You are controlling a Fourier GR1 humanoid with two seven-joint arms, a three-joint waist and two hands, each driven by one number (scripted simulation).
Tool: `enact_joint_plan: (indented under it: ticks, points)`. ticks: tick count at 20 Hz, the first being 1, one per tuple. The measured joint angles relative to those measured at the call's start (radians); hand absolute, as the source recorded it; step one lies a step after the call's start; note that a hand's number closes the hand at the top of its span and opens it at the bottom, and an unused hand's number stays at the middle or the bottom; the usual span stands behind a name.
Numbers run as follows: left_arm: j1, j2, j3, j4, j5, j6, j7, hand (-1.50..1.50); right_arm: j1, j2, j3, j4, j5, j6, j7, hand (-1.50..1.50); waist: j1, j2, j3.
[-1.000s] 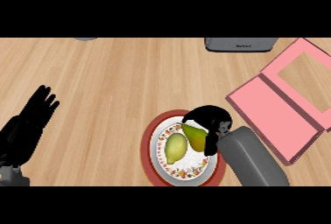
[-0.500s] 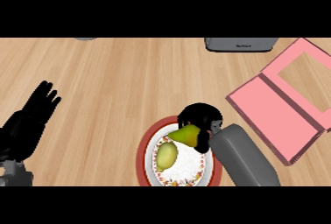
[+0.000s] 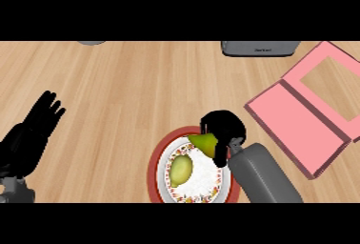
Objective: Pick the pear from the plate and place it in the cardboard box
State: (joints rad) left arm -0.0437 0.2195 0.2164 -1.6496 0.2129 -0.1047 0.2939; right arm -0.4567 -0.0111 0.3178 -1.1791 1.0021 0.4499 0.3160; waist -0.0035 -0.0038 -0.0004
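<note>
Compared with a second ago, you will see that the right hand (image 3: 224, 125) has drawn back a little toward 12 o'clock and has taken the pear (image 3: 205, 142) with it. The pear then lay close beside the yellow-green fruit (image 3: 181, 170) near the middle of the plate (image 3: 156, 167). It now shows over the plate's rim at about 1 o'clock, apart from that fruit. You cannot tell from this view whether it is clear of the plate or resting on it. The right hand's fingers are curled round the pear's upper side and hide part of it, and the grey forearm (image 3: 264, 176) comes in from 5 o'clock. The yellow-green fruit lies on the plate's white middle much as it did. The left hand (image 3: 32, 136) rests at 9 o'clock as before, open with its fingers straight and holding nothing. The cardboard box (image 3: 292, 112), pink and lying open, sits at 2 o'clock from the plate, well apart from the pear, with its flap spread toward 1 o'clock. The surface (image 3: 141, 81) is light wood with the grain running from near to far. At its far edge a grey object (image 3: 260, 48) sits at 1 o'clock, and a small grey shape (image 3: 91, 42) shows at 11 o'clock.
</note>
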Motion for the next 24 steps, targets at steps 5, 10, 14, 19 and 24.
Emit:
enact_joint_plan:
  ticks: [5, 10, 14, 19, 24]
  points:
    - [-0.004, -0.011, -0.009, -0.007, -0.007, 0.009, 0.005, 0.00, 0.046, 0.008, 0.073, -0.120, 0.053, -0.125, 0.198, 1.50, 0.001, 0.000, 0.000]
    - [-0.007, -0.006, -0.001, 0.017, -0.003, -0.006, -0.011, 0.00, 0.047, 0.010, 0.145, -0.319, 0.081, -0.122, 0.336, 1.50, 0.000, 0.000, 0.000]
    - [0.012, -0.015, -0.004, -0.005, -0.010, 0.001, -0.012, 0.00, 0.040, 0.009, 0.196, -0.517, 0.118, -0.084, 0.432, 1.50, -0.002, -0.003, 0.000]
    - [0.003, -0.007, 0.005, 0.001, -0.004, -0.003, -0.003, 0.00, -0.039, 0.009, 0.208, -0.709, 0.168, -0.036, 0.571, 1.50, -0.003, -0.003, 0.000]
    - [0.001, -0.003, 0.003, -0.021, -0.001, -0.002, 0.021, 0.00, -0.111, 0.005, 0.121, -0.833, 0.212, 0.017, 0.613, 1.50, -0.001, -0.002, 0.000]
